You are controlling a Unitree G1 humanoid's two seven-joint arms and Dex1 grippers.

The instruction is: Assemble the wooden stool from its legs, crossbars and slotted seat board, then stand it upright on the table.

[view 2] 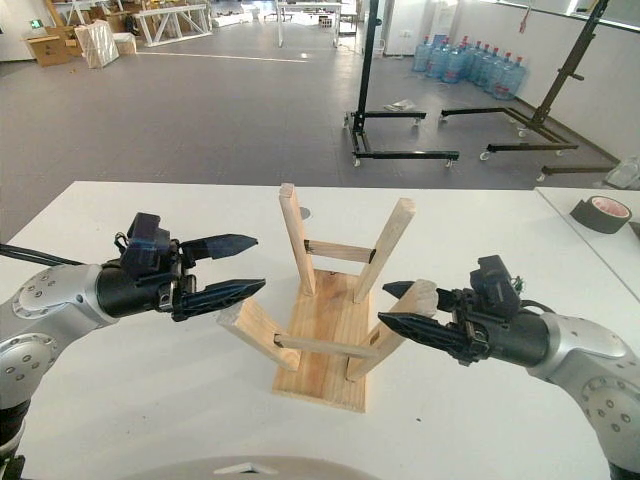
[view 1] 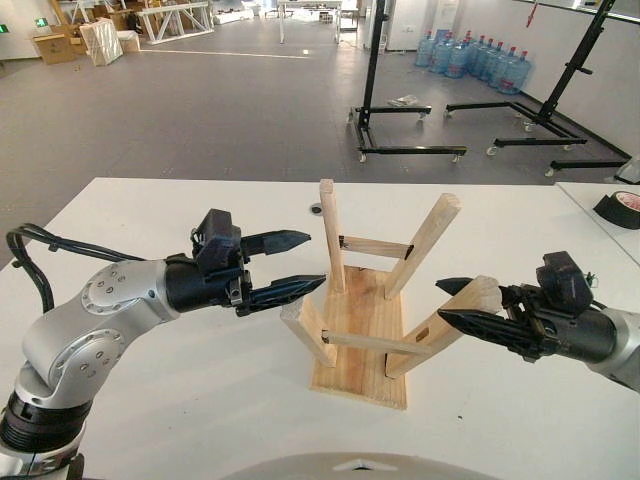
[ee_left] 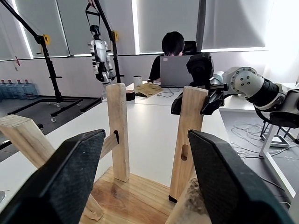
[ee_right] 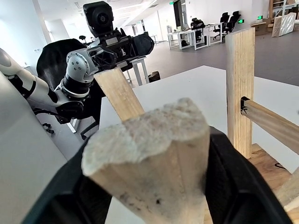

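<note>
Four pale wooden legs stand up from the slotted seat board (view 1: 365,350) of light planks, so the wooden stool (view 2: 322,330) sits upside down, its board flat on the white counter (view 1: 200,400) roughly midway between the two arms. The far-left leg (view 1: 332,235) is nearly upright; the far-right leg (view 1: 425,245) leans outward. A thin wooden crossbar (view 1: 375,246) joins them. A second crossbar (view 1: 372,343) runs from the splayed near-left leg (view 1: 308,328) toward the near-right leg (view 1: 415,350), but is not in that leg's slot.

The right gripper (view 1: 439,299) is clamped on the upper end of the near-right leg, and the right wrist view shows its black fingers (ee_right: 238,177) pressed against both sides of the rough-cut top. The left gripper (view 2: 261,262) hovers just left of the stool with its fingers (ee_left: 70,168) spread apart and holding nothing; the tips are close to the far-left leg and above the near-left one.

A roll of black tape (view 1: 625,208) lies at the counter's far right edge, well apart from the stool.
</note>
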